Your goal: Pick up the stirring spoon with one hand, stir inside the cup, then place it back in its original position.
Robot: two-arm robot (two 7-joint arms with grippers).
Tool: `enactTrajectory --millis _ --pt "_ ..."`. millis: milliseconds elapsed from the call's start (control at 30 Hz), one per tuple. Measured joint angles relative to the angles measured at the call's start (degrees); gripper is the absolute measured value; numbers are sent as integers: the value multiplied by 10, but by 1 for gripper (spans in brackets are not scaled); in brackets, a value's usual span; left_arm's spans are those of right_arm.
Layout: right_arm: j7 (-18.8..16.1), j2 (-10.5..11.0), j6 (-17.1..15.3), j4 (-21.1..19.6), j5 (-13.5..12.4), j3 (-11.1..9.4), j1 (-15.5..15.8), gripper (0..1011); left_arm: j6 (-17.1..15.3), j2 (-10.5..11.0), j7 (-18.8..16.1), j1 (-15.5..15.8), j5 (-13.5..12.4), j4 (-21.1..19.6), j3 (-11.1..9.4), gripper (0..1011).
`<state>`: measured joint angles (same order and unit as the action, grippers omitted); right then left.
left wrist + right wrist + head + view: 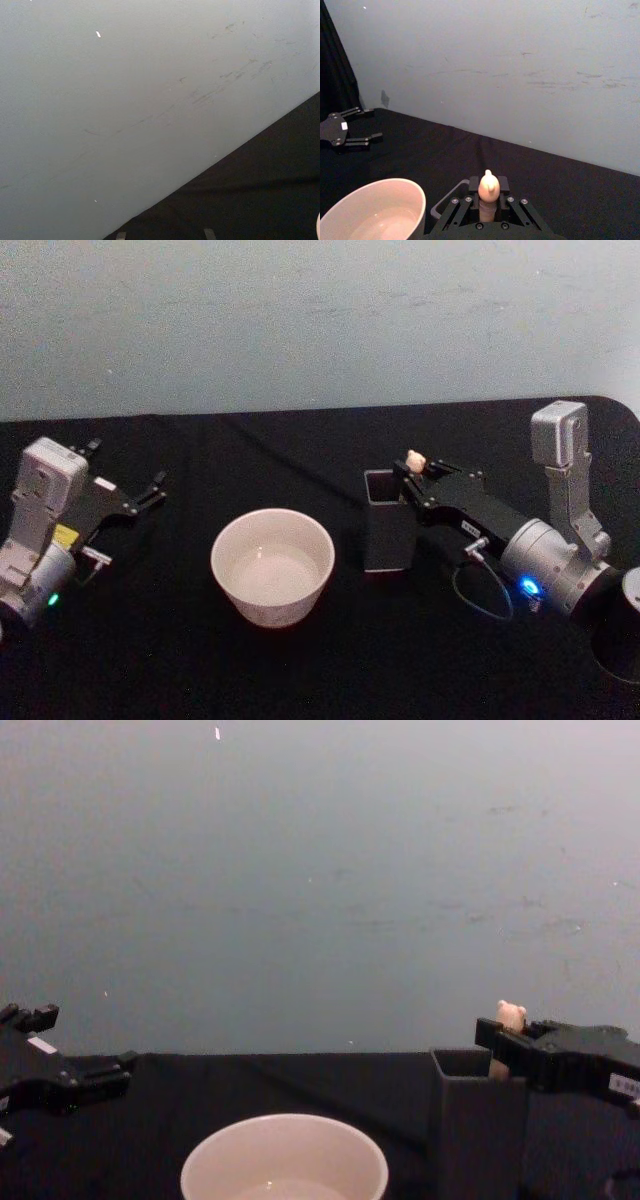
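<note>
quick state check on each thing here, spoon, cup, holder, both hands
stirring spoon: upright in the holder, bear head above the rim, gripped at the handle
cup: upright on the table, left of the holder, a little clear liquid inside
holder: upright, spoon inside
right hand: shut on the spoon handle
left hand: open, idle, holding nothing

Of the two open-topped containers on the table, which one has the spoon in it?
The dark grey square holder, with the stirring spoon and right pincer at its rim. The round cream cup has no spoon in it.

Cream-white cup, dark grey holder, black tablecloth.
</note>
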<state>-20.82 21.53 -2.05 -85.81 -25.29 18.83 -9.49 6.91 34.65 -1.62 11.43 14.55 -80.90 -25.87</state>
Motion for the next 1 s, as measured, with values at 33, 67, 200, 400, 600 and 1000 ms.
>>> enactTrajectory --millis 33,67,200,400,600,1000 --pt "0 0 0 0 0 0 0 212 0 0 0 0 0 0 0 1001" --pt "0 0 0 0 0 0 0 212 0 0 0 0 0 0 0 1001" --pt "0 0 0 0 0 0 0 212 0 0 0 0 0 0 0 1001" --pt "-1 0 0 0 0 0 0 212 0 0 0 0 0 0 0 1001" --pt "-1 0 0 0 -1 0 -1 339 0 0 0 0 0 0 0 1001" --pt "-2 0 1 0 -2 0 -1 737 0 0 0 0 0 0 0 1001"
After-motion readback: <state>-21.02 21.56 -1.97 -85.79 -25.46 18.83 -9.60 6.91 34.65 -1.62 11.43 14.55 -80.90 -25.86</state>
